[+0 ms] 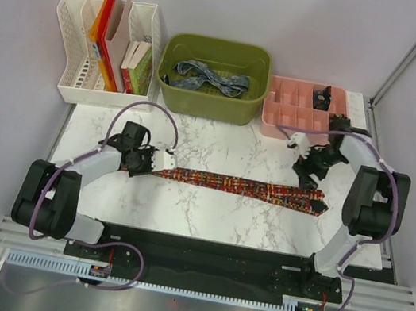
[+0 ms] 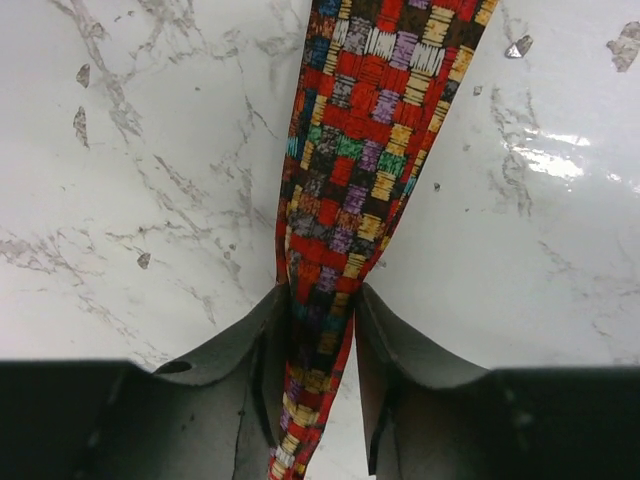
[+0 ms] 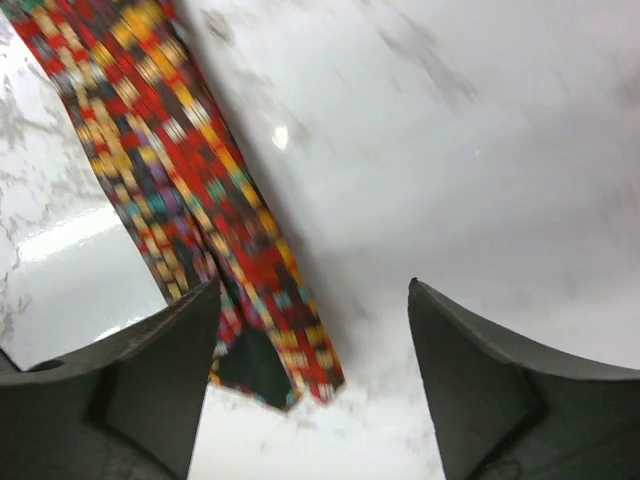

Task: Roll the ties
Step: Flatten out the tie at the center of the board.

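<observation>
Marble table [image 1: 206, 212]: red patterned tie [image 1: 235, 184] lies flat across it, 9 to 3 o'clock. Green bin [image 1: 172, 94] at 12 holds the blue-grey tie [image 1: 209, 79]. My left gripper [image 2: 322, 300] is opening around the red one's 9 o'clock end, and my right gripper [image 3: 315, 290] is spread wide above its 3 o'clock end.

I see one tie [image 1: 235, 184] lying left-to-right on the table [image 1: 218, 141]; behind it, left to right: file rack [image 1: 68, 58], tub [image 1: 209, 105] holding another tie [image 1: 209, 79], divided tray [image 1: 277, 127].

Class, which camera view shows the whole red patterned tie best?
Top external: the red patterned tie lies full length on the table. Left wrist shows only the stretch at the left gripper; right wrist, just its blurred end.
</observation>
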`<action>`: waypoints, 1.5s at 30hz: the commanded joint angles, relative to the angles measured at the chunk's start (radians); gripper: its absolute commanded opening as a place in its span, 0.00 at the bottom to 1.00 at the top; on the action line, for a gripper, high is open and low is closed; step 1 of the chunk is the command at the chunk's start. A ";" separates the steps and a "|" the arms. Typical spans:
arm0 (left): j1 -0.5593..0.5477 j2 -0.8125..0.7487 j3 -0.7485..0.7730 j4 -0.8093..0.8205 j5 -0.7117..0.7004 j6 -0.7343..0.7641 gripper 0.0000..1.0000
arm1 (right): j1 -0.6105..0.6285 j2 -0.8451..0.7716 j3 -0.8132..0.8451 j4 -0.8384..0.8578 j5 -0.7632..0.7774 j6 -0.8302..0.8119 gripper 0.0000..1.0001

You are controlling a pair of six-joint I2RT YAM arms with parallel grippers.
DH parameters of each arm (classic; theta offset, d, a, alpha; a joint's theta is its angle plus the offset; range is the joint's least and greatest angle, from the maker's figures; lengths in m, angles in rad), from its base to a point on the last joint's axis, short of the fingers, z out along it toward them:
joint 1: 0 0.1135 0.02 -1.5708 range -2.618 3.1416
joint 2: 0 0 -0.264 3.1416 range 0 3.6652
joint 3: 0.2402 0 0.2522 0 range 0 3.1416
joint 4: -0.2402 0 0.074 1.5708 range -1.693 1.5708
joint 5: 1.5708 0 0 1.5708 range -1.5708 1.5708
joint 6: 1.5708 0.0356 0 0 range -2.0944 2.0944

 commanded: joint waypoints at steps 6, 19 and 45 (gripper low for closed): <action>0.000 -0.119 0.049 -0.086 0.086 -0.131 0.47 | -0.264 -0.128 -0.164 0.008 -0.054 0.167 0.56; 0.016 0.016 0.121 -0.149 0.177 -0.013 0.50 | -0.266 -0.055 -0.274 0.259 0.147 0.290 0.27; 0.190 0.102 0.192 -0.206 0.128 0.254 0.37 | -0.266 0.005 -0.230 0.338 0.206 0.328 0.24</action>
